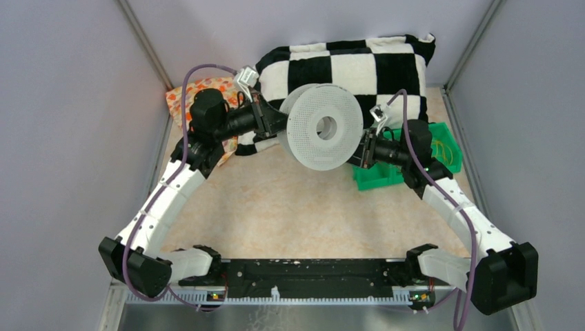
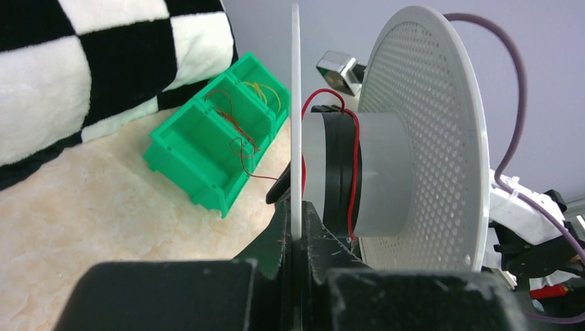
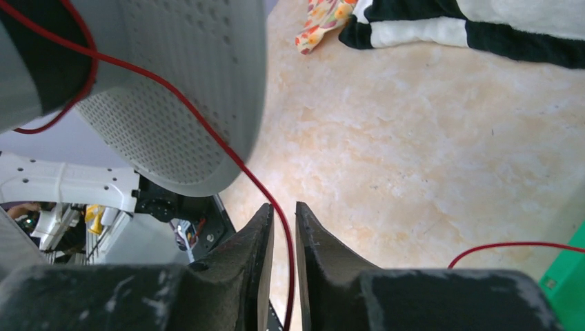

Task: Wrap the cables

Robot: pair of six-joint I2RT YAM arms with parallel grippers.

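Observation:
My left gripper (image 1: 279, 125) is shut on the near flange of the grey spool (image 1: 324, 127) and holds it in the air, edge-on in the left wrist view (image 2: 296, 221). A red cable (image 2: 355, 158) loops round the spool's black-taped hub. It runs taut off the spool (image 3: 172, 89) down between the fingers of my right gripper (image 3: 283, 210), whose jaws stand close together around it. My right gripper (image 1: 362, 148) is just right of the spool. More red cables (image 2: 238, 127) and yellow ones (image 2: 265, 89) lie in the green bin (image 2: 186, 152).
The green bin (image 1: 376, 176) stands on the table under my right wrist. A black and white checked blanket (image 1: 359, 65) lies along the back. A floral cloth (image 1: 190, 96) lies at back left. Grey walls close in both sides.

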